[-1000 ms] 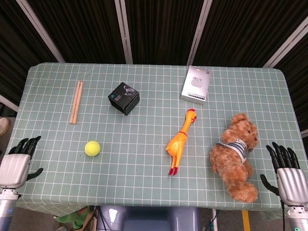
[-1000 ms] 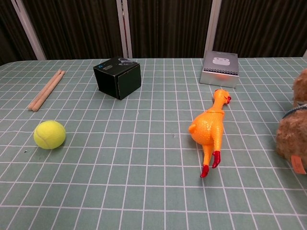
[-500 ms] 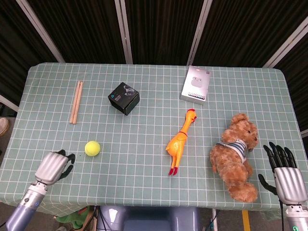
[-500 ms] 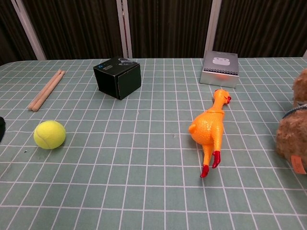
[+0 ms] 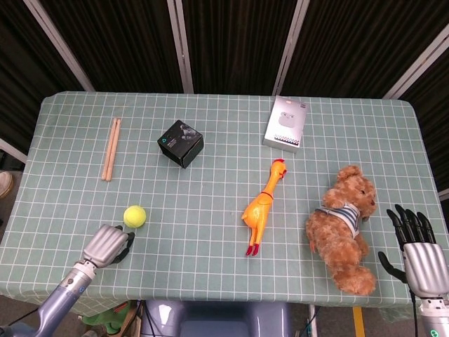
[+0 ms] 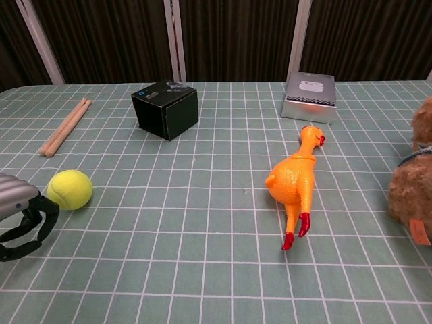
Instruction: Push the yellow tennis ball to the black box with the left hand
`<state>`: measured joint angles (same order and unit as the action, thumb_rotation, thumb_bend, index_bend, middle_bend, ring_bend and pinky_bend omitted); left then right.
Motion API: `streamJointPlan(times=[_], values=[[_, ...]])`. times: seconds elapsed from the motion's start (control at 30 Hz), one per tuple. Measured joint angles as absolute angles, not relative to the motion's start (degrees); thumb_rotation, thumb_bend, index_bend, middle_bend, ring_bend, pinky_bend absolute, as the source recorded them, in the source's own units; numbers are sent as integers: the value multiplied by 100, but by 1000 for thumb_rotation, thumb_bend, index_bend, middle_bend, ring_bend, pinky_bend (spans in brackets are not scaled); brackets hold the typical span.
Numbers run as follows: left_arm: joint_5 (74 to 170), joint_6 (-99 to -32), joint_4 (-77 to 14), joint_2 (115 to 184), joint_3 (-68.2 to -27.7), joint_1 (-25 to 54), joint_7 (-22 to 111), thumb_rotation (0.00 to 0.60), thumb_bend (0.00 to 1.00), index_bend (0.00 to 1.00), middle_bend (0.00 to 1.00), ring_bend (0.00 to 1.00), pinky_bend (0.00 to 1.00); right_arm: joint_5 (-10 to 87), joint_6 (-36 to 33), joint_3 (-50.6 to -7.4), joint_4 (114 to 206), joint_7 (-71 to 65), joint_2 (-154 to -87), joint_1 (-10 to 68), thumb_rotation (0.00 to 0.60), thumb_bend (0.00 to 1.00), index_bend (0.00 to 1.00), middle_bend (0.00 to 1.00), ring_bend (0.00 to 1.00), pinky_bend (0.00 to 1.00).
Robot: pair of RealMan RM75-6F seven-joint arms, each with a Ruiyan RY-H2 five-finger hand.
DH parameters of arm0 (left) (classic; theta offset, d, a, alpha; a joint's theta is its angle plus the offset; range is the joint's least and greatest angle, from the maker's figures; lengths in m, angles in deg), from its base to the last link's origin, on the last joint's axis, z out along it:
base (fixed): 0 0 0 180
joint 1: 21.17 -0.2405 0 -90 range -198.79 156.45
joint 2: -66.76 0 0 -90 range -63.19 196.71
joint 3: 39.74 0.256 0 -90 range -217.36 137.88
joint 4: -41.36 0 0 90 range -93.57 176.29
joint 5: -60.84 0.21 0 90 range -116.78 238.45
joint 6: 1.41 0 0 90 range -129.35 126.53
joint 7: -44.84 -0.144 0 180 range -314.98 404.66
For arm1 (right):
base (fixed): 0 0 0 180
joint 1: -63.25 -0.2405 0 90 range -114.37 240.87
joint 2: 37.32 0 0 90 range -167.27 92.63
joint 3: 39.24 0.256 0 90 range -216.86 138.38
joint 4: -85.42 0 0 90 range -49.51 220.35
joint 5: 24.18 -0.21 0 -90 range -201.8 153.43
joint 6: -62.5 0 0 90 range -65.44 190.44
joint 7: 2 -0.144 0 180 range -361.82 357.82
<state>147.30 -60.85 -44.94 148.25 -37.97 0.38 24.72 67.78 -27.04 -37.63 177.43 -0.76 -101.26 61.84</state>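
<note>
The yellow tennis ball (image 5: 135, 215) (image 6: 69, 189) lies on the table's near left part. My left hand (image 5: 107, 245) (image 6: 23, 217) sits just in front of and slightly left of it, fingers curled in, holding nothing; whether it touches the ball I cannot tell. The black box (image 5: 180, 143) (image 6: 165, 109) stands farther back and to the right of the ball. My right hand (image 5: 419, 251) hovers off the table's near right corner with fingers spread, empty.
Two wooden sticks (image 5: 111, 148) (image 6: 65, 126) lie at the back left. A rubber chicken (image 5: 262, 206) (image 6: 295, 182), a teddy bear (image 5: 344, 226) (image 6: 413, 182) and a white-and-grey box (image 5: 286, 123) (image 6: 309, 96) occupy the right half of the checked tablecloth (image 5: 210, 260).
My left hand has swung in from the table's left edge to just in front of the ball, its fingers curling in. The ball and right hand have barely moved.
</note>
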Motion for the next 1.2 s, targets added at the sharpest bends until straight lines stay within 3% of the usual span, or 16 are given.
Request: streamJointPlan(times=[0.5,0.77,1.2], values=[[14365,-5803,-4564,14752,-3795,177,2220,600,351,563,822,527,759,6715,-2738,-3718,17740,-171,-10083,6195,600,348,0,0,0,0],[14158,-5717,-4572,14718,-3887,277,2160,600,338,506,757,526,758,6695,-2729,-3713,17752,-170,-10075,6195,600,348,0,0,0,0],[13718,-5373,-4321,14859,-4126,618,2078,600,338,500,720,518,744,6707,-2728,-3711,17749,-260,-10018,6188,600,349,0,0,0,0]])
